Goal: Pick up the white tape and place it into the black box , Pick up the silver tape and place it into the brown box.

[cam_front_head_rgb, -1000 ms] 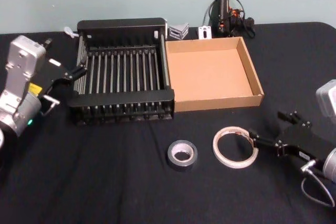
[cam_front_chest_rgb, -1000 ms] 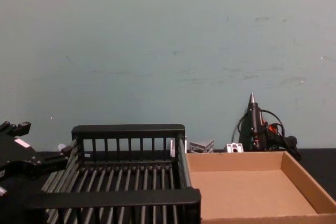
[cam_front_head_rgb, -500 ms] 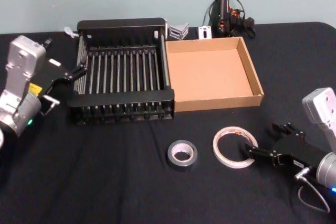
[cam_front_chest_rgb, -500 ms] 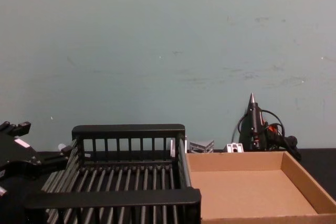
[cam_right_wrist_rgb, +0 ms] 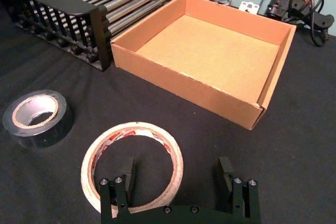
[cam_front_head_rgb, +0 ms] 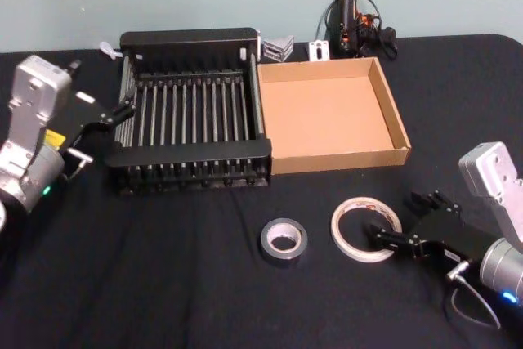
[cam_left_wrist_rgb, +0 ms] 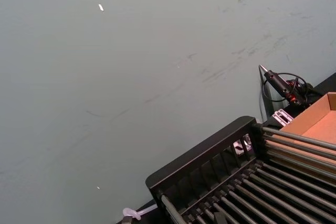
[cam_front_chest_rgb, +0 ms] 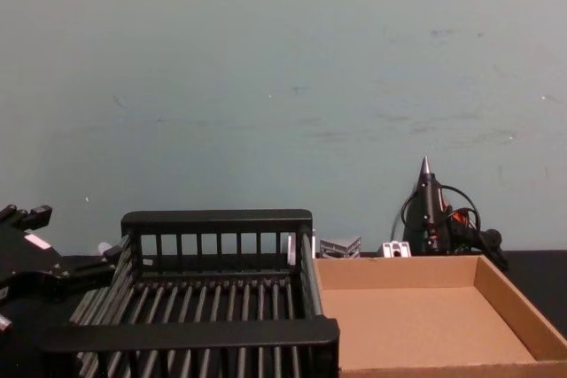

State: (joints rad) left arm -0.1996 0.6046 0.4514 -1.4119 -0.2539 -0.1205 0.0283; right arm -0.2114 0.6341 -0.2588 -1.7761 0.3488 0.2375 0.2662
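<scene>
The white tape (cam_front_head_rgb: 338, 230) lies flat on the black cloth in front of the brown box (cam_front_head_rgb: 395, 112). My right gripper (cam_front_head_rgb: 394, 215) is open at the ring's right side. In the right wrist view one finger (cam_right_wrist_rgb: 125, 172) stands over the hole of the white tape (cam_right_wrist_rgb: 105, 145) and the other outside it, so the ring's wall lies between them. The silver tape (cam_front_head_rgb: 268, 240) lies to its left, untouched. The black box (cam_front_head_rgb: 192, 151) stands left of the brown box, both with nothing in them. My left gripper (cam_front_head_rgb: 102, 86) hangs open at the crate's left wall.
A glue gun (cam_front_head_rgb: 351, 10) with its cable and small metal brackets (cam_front_head_rgb: 279, 46) sit at the table's back edge by the wall. Bare black cloth spreads in front of both boxes and around the two rolls.
My right gripper has moved left and down to the white tape, its fingers now straddling the ring's right wall. The left arm and both rolls have stayed put.
</scene>
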